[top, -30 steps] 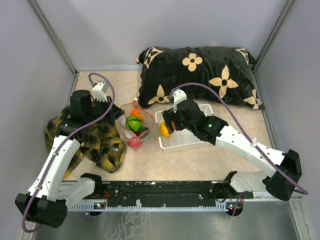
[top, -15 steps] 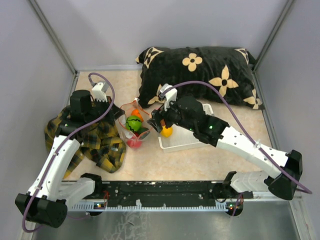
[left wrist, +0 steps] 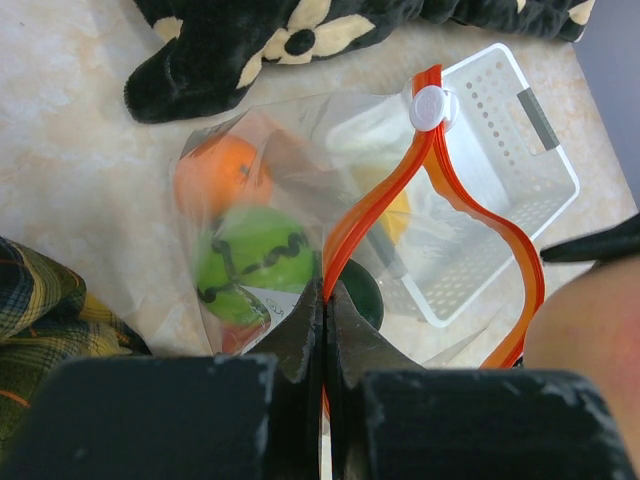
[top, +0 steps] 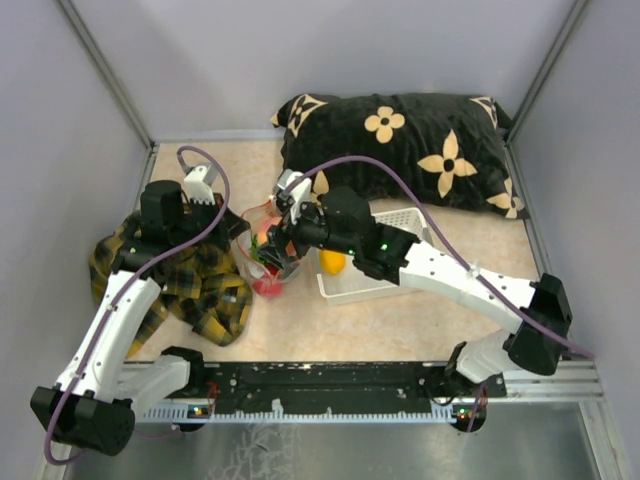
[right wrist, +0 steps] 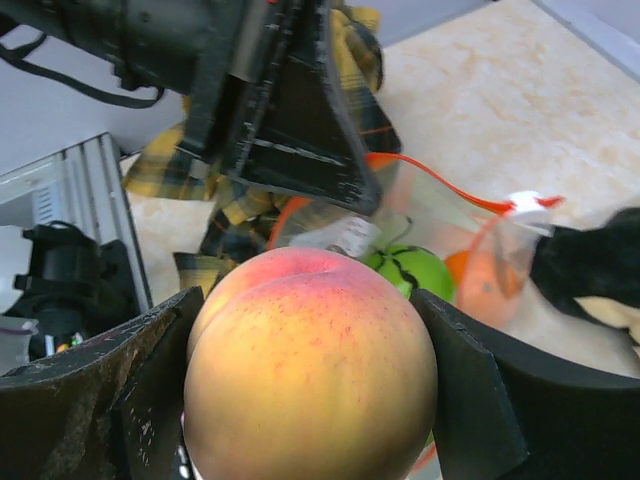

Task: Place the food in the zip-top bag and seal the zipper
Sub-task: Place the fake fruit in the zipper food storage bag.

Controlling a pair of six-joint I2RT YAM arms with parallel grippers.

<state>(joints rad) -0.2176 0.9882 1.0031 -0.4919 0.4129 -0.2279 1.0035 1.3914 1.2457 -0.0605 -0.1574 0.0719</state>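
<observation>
With the left gripper [left wrist: 322,315] pinching the red-orange zipper strip [left wrist: 372,205] of the clear crinkly bag [left wrist: 300,130] to hold its mouth open, the right gripper [right wrist: 312,400], clamped on the round peach-coloured toy fruit [right wrist: 310,340] seemingly just above that mouth, should lower it centrally before letting go.

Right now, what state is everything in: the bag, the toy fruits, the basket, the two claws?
zip-top bag: mouth open, fruits inside
zipper: unsealed, strips parted
left gripper: shut on the zipper
right gripper: clamped on the peach
peach: held above the bag
orange fruit: in bag
striped green fruit: in bag
dark green fruit: in bag
red fruit: in bag
yellow fruit: in basket
basket: upright
</observation>
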